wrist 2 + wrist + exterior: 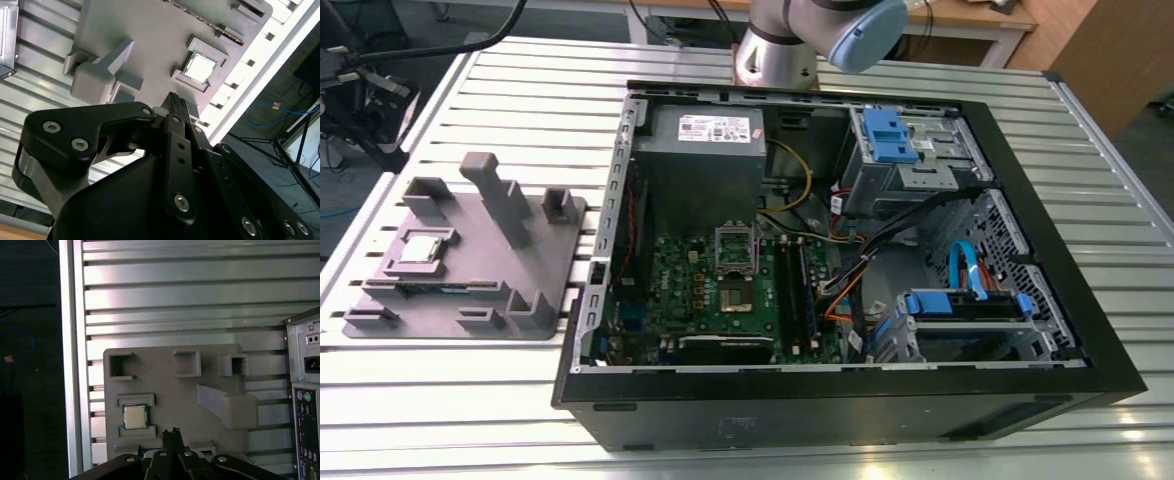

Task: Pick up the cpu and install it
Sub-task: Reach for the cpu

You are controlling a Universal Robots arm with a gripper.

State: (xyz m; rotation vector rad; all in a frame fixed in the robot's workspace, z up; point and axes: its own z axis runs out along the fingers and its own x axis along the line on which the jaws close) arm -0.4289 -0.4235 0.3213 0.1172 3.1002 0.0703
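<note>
The cpu [424, 247] is a small square chip with a silvery lid, lying flat in a holder on the grey fixture plate [534, 260] at the exterior view's left, beside the computer case. Both wrist views look down on it from well above: cpu [135, 416], cpu [200, 67]. My gripper [172, 432] hangs high over the plate, a little to one side of the chip and clear of it. Its fingertips [175, 99] are pressed together with nothing between them. Inside the case, the socket [736, 297] on the green motherboard lies uncovered, its metal frame [736, 248] swung up.
The open black computer case [1067, 390] has tall walls, with cables, blue drive brackets [961, 300] and a power supply [700, 140] inside. Upright posts [500, 195] rise from the fixture plate. A memory stick [440, 288] stands along its edge. The slatted metal table [454, 400] ends near the plate.
</note>
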